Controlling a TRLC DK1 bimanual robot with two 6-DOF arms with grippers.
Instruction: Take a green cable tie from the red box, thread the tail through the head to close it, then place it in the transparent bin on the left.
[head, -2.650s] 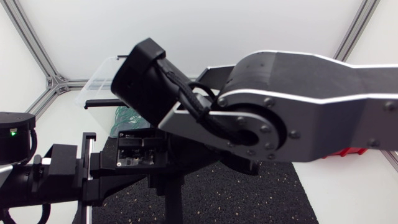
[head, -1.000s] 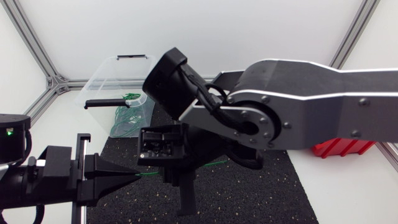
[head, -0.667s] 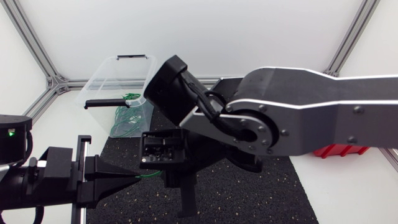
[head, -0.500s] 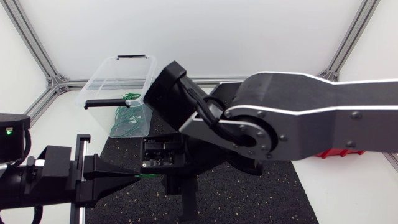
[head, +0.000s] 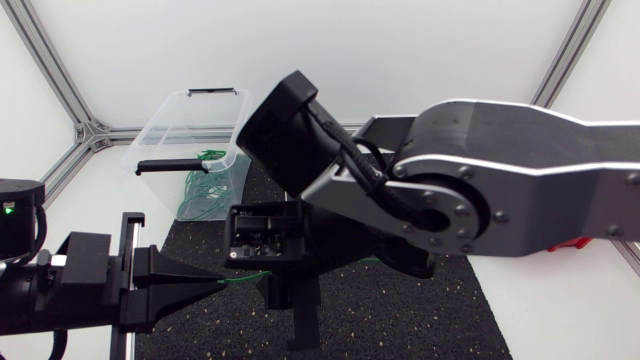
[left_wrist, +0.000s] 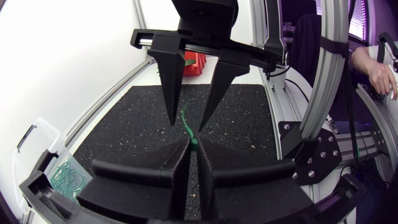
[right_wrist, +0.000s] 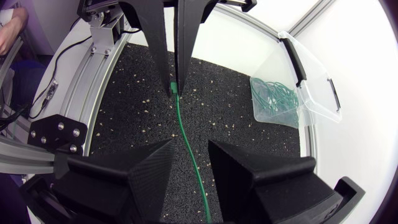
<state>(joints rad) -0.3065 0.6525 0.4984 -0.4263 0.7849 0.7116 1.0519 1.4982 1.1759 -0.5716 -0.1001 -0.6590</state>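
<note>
Left wrist view: the left gripper (left_wrist: 194, 144) is closed, its two wedge fingers pressed together on one end of the green cable tie (left_wrist: 185, 121), which stands out from the fingertips towards the other arm. Facing it, the right gripper (left_wrist: 186, 123) hangs with its fingers spread, their tips on either side of the tie and not touching it. The right wrist view shows the same from the other side: the right gripper (right_wrist: 189, 144) is open, and the cable tie (right_wrist: 183, 127) runs straight through the gap between its fingers to the pinched tips of the left gripper (right_wrist: 173, 86), where the tie ends in a small square head. Whether the tie rests on the black mat (right_wrist: 236, 118) or hangs just above it cannot be told. In the head view the left gripper (head: 214, 288) comes in low from the left, with a short length of the tie (head: 245, 276) showing at its tips; most of the rest is hidden under the right arm (head: 500, 180), which reaches across from the right and covers much of the mat (head: 400, 315). The transparent bin (head: 165, 125) stands at the far left of the tabletop (head: 560, 310), with a heap of green ties (head: 206, 190) inside it. The red box (left_wrist: 194, 62) sits on the right, beyond the mat, mostly hidden behind the right arm.
</note>
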